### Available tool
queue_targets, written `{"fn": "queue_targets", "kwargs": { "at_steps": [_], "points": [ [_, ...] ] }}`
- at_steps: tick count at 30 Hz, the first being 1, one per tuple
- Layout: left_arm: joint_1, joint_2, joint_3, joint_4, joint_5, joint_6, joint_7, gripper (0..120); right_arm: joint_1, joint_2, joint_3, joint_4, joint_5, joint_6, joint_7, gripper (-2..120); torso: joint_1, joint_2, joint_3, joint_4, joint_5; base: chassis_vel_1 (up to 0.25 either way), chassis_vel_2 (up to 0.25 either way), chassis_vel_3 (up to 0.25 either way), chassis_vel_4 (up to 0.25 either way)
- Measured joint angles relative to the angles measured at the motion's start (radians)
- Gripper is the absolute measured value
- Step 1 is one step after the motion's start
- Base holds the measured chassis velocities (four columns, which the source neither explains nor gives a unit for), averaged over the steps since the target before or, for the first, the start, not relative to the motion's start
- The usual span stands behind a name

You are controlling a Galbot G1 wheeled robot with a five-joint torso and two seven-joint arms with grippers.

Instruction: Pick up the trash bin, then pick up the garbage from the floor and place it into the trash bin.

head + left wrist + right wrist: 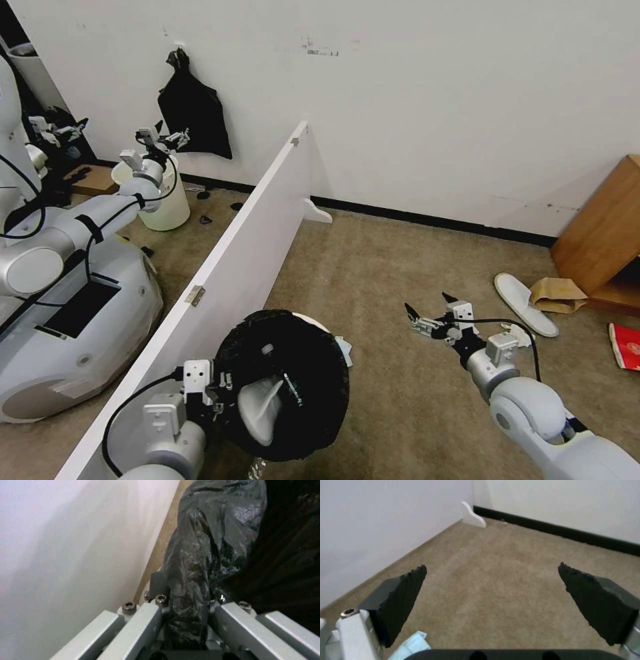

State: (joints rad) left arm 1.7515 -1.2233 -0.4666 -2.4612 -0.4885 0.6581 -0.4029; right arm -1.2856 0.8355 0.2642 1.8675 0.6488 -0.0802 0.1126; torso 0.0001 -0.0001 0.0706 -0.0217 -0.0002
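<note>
The left gripper [217, 393] is clenched on the bag-covered rim of the trash bin [283, 387], held off the floor at 6 o'clock in the head view and tipped toward the camera. The slick black liner could slide in that pinch, possibly spilling the white slipper inside. The right gripper [427, 313], at 4 o'clock, hangs spread wide above carpet with nothing in it, another slipper [525, 303] lying near, toward 3 o'clock.

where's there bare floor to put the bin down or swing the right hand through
Bare carpet runs between the white partition and the black baseboard, ahead of the open right hand. It is crowded farther right: a white slipper, a brown paper bag, a red item and a wooden cabinet. The left hand holds the trash bin close beside the partition.
</note>
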Motion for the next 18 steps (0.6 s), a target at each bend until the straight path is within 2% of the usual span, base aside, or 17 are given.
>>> {"fn": "queue_targets", "kwargs": {
  "at_steps": [5,9,18],
  "points": [
    [-0.005,0.048,-0.041,-0.031,-0.082,0.042,-0.055,2,0.073,0.01,-0.079,-0.018,0.06,-0.016,0.019,100,0.0,0.0,0.0,0.0,0.0,0.0,0.0,0.0,0.0],
    [-0.014,0.067,-0.054,-0.04,-0.129,0.062,-0.09,2,0.135,0.021,-0.136,-0.035,0.098,-0.024,0.036,100,0.0,0.0,0.0,0.0004,-0.0001,0.0,0.0,0.0,0.0],
    [-0.046,0.08,-0.052,-0.041,-0.2,0.077,-0.166,2,0.228,0.058,-0.241,-0.086,0.188,-0.049,0.074,100,0.0,0.0,0.0,0.0,0.0,0.0,0.0,0.0,0.0]
  ]
}}
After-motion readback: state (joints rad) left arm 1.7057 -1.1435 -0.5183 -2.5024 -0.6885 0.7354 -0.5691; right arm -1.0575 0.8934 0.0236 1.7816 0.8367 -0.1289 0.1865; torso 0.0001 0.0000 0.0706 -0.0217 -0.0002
